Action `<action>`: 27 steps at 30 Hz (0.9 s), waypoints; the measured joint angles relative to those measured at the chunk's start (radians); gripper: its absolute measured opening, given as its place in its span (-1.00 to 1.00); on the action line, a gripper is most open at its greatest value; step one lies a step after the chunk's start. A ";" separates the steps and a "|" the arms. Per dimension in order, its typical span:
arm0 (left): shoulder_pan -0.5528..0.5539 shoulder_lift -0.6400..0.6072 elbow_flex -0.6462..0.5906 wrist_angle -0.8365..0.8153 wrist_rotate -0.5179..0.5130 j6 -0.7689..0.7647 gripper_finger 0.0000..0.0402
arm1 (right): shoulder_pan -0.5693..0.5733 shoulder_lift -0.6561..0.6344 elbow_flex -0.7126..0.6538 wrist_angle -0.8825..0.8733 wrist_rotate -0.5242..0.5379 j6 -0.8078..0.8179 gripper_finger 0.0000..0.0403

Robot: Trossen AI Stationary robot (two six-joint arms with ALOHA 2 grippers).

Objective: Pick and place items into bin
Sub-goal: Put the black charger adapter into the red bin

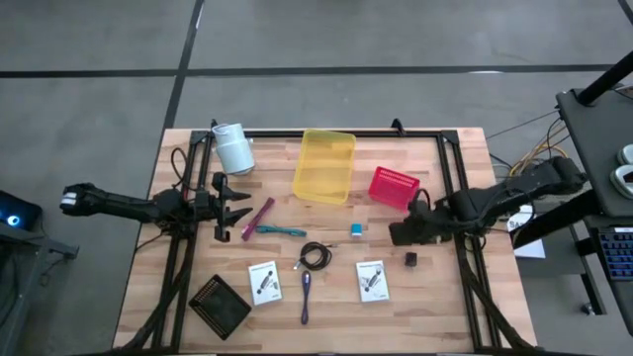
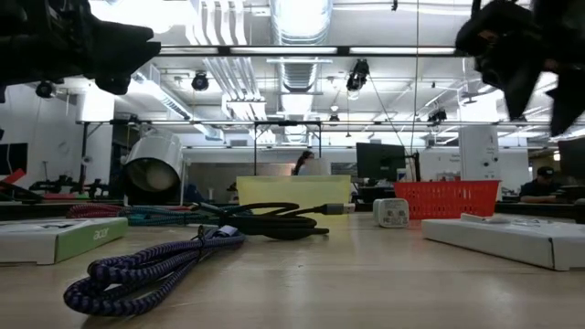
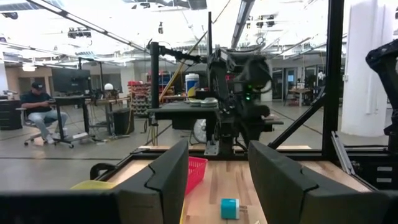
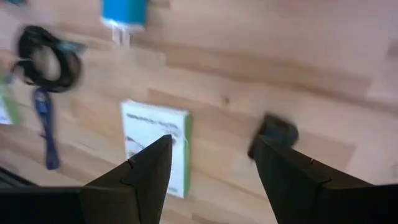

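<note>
The little things all lie out on the counter (image 1: 455, 297), and none is in a bin yet. So the job looks like it has not really started.

Let's count them. There is one pink cable (image 1: 259, 219) and one teal cable (image 1: 282, 231), touching each other near the left hand. There is one coiled black cable (image 1: 316, 256) in the middle and one purple cable (image 1: 306, 293) just below it. There are two white boxes, one (image 1: 264, 282) left of the purple cable and one (image 1: 372, 280) right of it. There is one small blue cube (image 1: 355, 229) and one small black cube (image 1: 410, 259).

For bins, there is one yellow bin (image 1: 327, 164) and one red basket (image 1: 394, 187) at the far side, both with nothing showing inside. One black basket (image 1: 220, 305) sits at the near left corner. One white cup (image 1: 234, 148) lies on its side by the yellow bin.

The left hand (image 1: 229, 208) is part open, holding nothing, just beside the pink cable. The right hand (image 4: 212, 174) is part open too and empty, up above the black cube and the right box. I think eight things are left to move.
</note>
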 joint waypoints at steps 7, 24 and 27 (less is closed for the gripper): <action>0.000 0.000 0.000 0.001 -0.005 0.001 -0.24 | 0.139 0.120 -0.001 0.001 -0.050 0.215 0.06; 0.000 0.000 0.000 0.003 -0.007 0.078 -0.24 | 0.183 0.304 -0.002 -0.011 0.003 0.277 0.07; 0.000 0.000 0.000 0.003 -0.007 0.078 -0.24 | 0.183 0.327 -0.002 -0.025 0.009 0.274 0.07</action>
